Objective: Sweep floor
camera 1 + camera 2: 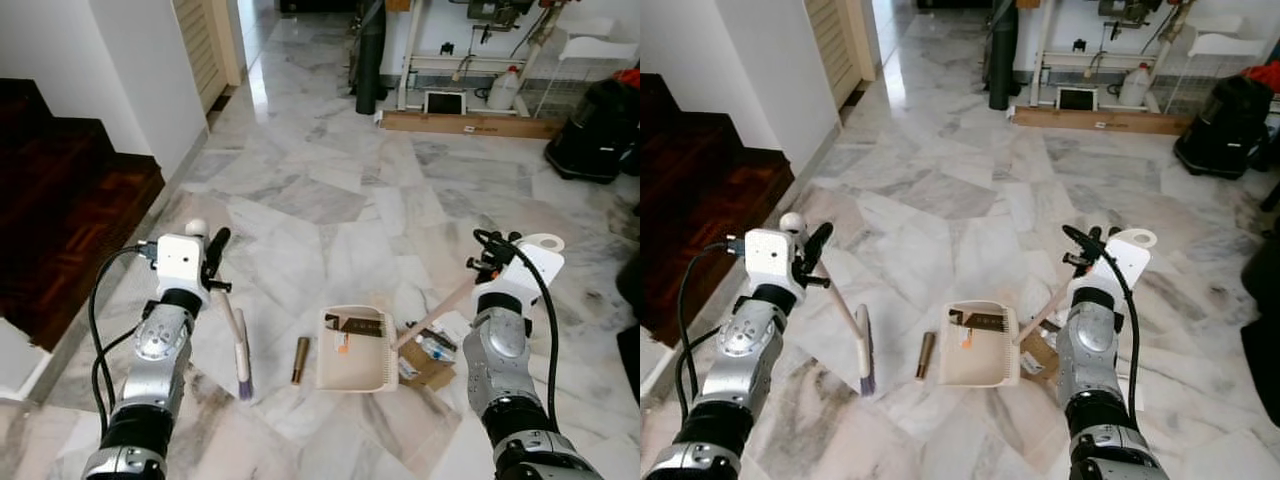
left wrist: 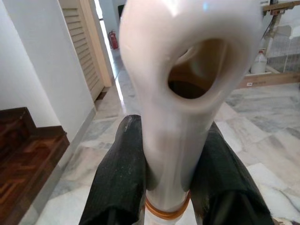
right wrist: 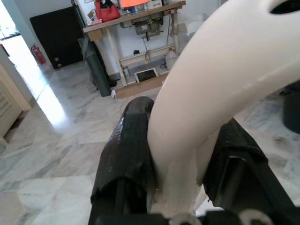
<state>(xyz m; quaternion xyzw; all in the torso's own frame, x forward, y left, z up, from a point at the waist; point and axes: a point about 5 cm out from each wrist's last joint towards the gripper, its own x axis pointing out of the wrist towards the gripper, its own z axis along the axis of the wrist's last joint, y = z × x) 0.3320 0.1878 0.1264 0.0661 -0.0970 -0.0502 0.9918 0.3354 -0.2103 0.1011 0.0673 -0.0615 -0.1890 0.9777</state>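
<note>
While both tools look light, rigid plastic, best held high on their handles, the left gripper (image 2: 166, 187) clamps the broom handle (image 2: 187, 93), brush head (image 1: 243, 382) on the marble floor (image 1: 330, 200). Right gripper (image 3: 187, 164) pinches the dustpan handle (image 3: 225, 79); dustpan (image 1: 352, 350) sits beside a brown tube (image 1: 300, 360), possibly debris. Wrist views confirm grips; head views show layout.

You're looking at two silver metal arms with ribbed black cuffs, white boxy wrist modules up top, and black cables looping off each. The left gripper (image 1: 216, 252) and right gripper (image 1: 487, 247) have long black fingers.
</note>
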